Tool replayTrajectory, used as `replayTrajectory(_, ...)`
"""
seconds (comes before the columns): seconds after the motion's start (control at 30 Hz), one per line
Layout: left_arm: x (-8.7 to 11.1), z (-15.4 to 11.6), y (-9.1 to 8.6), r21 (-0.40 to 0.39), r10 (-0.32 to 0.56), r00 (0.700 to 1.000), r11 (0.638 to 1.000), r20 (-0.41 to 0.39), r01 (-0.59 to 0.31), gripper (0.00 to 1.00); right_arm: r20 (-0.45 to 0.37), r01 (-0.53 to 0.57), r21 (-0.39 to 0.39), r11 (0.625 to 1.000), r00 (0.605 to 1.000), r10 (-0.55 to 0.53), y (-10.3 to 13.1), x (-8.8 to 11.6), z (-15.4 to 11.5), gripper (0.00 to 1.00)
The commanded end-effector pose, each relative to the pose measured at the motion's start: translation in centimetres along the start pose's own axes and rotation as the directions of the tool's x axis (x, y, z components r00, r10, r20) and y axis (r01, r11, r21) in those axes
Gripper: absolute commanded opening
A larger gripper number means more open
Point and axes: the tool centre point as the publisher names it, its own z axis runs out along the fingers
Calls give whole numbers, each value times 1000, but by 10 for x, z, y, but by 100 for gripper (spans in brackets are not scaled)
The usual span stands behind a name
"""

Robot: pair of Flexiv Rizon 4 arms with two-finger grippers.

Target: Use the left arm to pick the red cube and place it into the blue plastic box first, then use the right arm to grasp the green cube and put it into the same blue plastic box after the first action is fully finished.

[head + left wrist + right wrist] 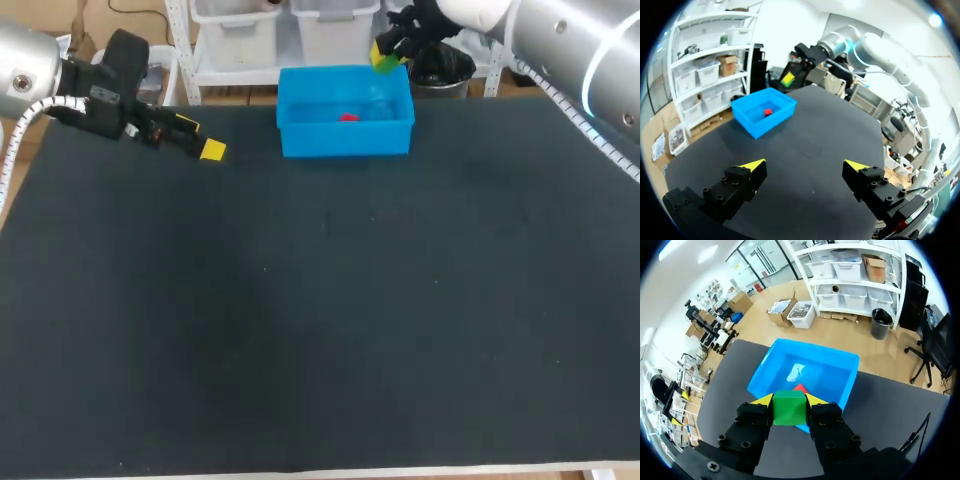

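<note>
The blue box [345,138] is an open rectangular plastic tub. It sits flat at the 12 o'clock edge of the dark tabletop [320,320], with a long side toward the robot. The small red cube [348,117] lies on the box floor, near the middle. The green cube [789,408] is off the tabletop, clamped between the yellow tips of the right end effector [789,400]. It hangs over the box's rim, at about 1 o'clock from the red cube.

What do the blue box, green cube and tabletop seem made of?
Blue box: likely moulded plastic, glossy, with glare on its floor. Green cube: uniform matte faces, maybe foam or painted wood; unclear. Tabletop: dark matte covering, possibly fabric or rubber.
</note>
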Motion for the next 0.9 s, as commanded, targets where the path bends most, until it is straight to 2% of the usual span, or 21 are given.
replayTrajectory(0.03, 2, 0, 0, 1, 3, 1000, 1000, 7, -3, 100, -191, -14, -74, 997, 982, -1, -14, -34, 18, 0)
replayTrajectory(0.33, 2, 0, 0, 1, 3, 1000, 1000, 7, -3, 100, -224, -23, -79, 997, 975, 5, -24, -32, 37, 0)
replayTrajectory(0.9, 2, 0, 0, 1, 3, 1000, 1000, 7, -3, 100, -271, -25, -54, 998, 963, 9, -24, -30, 55, 0)
